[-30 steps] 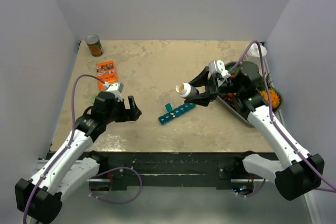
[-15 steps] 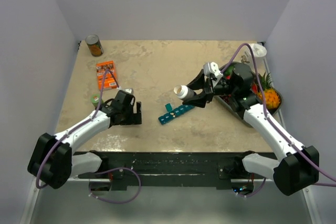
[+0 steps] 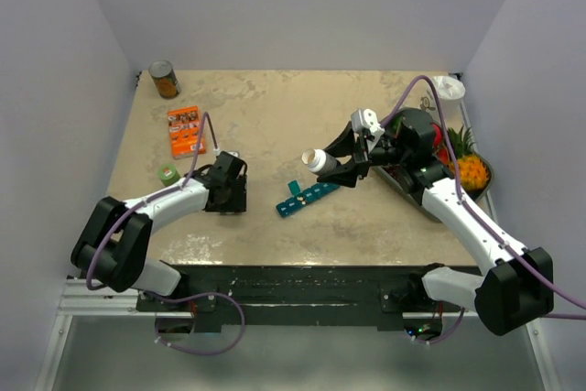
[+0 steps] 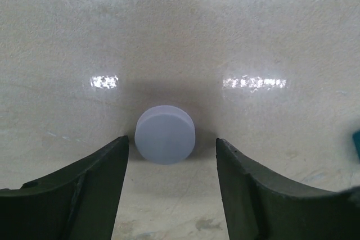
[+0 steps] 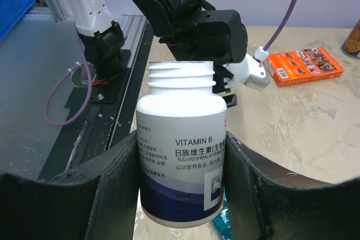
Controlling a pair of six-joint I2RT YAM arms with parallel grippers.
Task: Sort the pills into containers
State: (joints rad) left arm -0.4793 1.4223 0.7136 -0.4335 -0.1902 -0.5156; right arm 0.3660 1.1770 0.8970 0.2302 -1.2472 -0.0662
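The teal-blue pill-organiser strip (image 3: 309,197) lies slantwise at the table's middle; a corner of it shows in the right wrist view (image 5: 223,224). My right gripper (image 3: 343,169) is shut on a white Vitamin B bottle (image 5: 181,144) with no cap, held tilted well above the strip's far end, mouth (image 3: 313,160) pointing left. My left gripper (image 3: 229,197) is down at the table, left of the strip. It is open (image 4: 171,150), and a round white cap (image 4: 165,134) lies flat on the table between its fingertips, untouched. A few pale pills show in the strip's open compartment.
An orange box (image 3: 186,130), a green tape roll (image 3: 168,173) and a can (image 3: 164,80) sit at the left and back left. A grey fruit tray (image 3: 412,191) with fruit stands at the right, under my right arm. A white object (image 3: 449,87) is at the back right.
My left arm has lowered its gripper to the table. My right gripper has lowered the bottle slightly, over the strip's end.
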